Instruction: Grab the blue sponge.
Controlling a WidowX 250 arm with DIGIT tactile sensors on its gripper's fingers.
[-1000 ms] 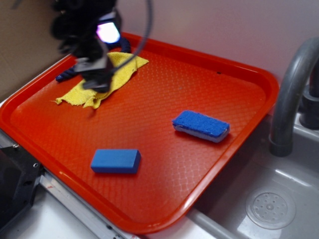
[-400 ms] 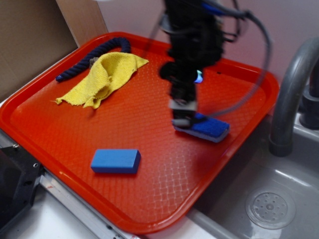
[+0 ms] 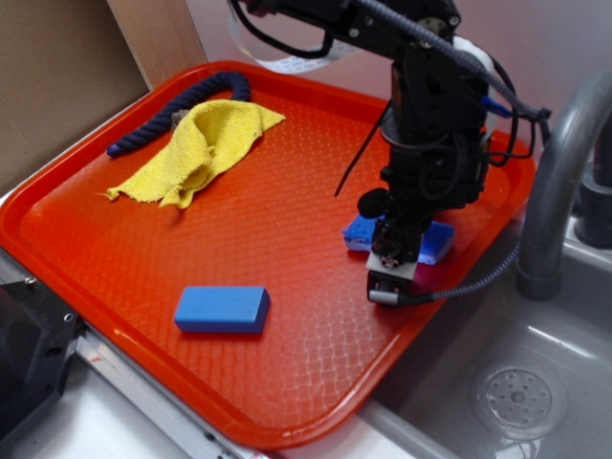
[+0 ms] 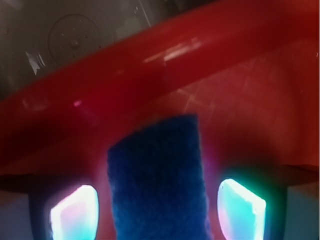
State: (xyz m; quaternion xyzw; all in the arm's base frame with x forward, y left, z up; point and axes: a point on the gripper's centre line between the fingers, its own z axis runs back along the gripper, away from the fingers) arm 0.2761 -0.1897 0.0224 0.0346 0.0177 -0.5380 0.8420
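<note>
Gripper point(image 4: 157, 210) open, fingers point(image 4: 74, 212) glowing either side of blue sponge point(image 4: 157, 175), gap visible on both sides, nothing held; note sponge fuzzy, royal-blue top, rounded end; you see it lying flat on red tray point(image 3: 115, 239) near right rim, partly hidden by arm; plain blue block point(image 3: 222, 309) well apart; yellow cloth point(image 3: 201, 143) at far left.

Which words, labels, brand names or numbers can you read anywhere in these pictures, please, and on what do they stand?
None: no text shows on the blue sponge, the blue block, the yellow cloth, the red tray, the gripper or the faucet.
</note>
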